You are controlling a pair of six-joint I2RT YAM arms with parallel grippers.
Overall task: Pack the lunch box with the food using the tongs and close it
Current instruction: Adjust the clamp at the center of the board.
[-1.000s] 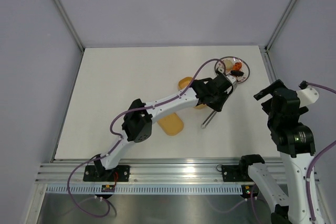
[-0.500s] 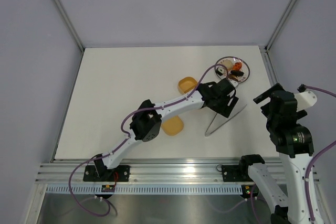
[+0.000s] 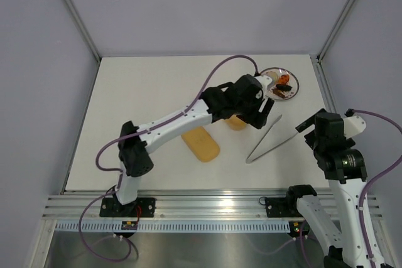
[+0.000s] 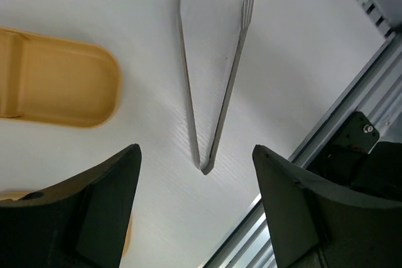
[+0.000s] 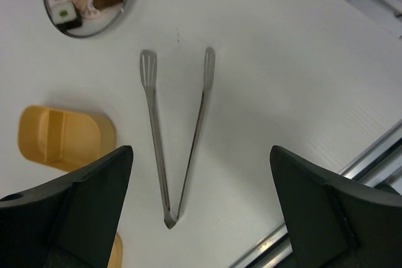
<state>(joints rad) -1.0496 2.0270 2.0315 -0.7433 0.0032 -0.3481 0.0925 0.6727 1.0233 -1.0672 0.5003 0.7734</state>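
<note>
Left wrist: tongs (image 4: 226, 89) beneath left tool (image 4: 196, 152), apart

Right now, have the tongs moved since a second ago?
Yes. The tongs left the left fingers and lie spread open, farther from the plate, toward the near edge.
</note>
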